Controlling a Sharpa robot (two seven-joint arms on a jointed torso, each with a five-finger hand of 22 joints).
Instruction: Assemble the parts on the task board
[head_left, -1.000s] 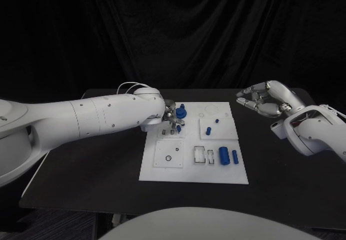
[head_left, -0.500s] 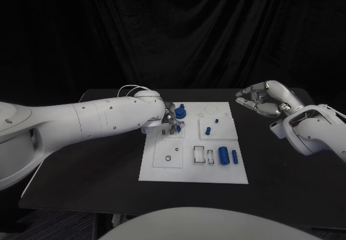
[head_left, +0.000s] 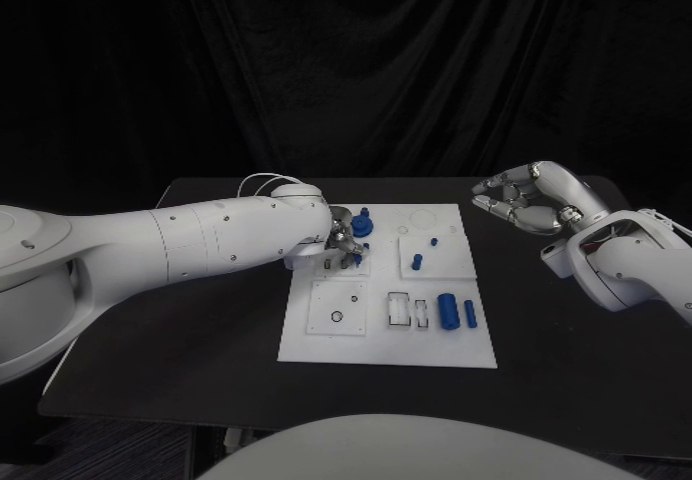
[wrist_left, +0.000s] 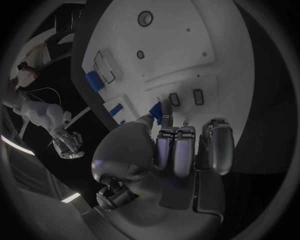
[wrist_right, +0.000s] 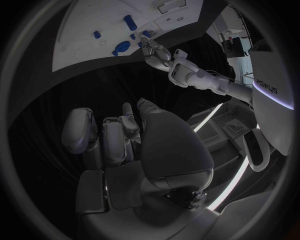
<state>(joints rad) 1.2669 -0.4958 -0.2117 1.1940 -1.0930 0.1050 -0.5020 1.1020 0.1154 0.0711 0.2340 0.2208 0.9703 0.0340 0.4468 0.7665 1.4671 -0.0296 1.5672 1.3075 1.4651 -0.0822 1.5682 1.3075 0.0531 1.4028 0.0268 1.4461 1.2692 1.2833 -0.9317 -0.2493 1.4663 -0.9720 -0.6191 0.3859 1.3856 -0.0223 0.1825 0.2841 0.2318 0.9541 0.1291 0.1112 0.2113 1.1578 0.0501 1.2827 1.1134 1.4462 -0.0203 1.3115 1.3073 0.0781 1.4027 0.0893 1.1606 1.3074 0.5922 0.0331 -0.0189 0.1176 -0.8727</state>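
Head view: white board (head_left: 387, 345) lies mid-table (head_left: 188, 340); left hand (head_left: 340, 240) hangs over its far-left corner, pinching a small blue peg (head_left: 355, 258). Right hand (head_left: 528, 200) is raised beyond the board's right edge, fingers curled on nothing. Left wrist view: thumb and fingers (wrist_left: 175, 147) hold the peg (wrist_left: 158, 107) beside two small slots. Right wrist view: fingers (wrist_right: 115, 135) curled, nothing held.

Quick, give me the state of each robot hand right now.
Left robot hand: pinching a small blue plastic peg over the white task board.
Right robot hand: fingers curled in, holding nothing, raised off the board's right side.
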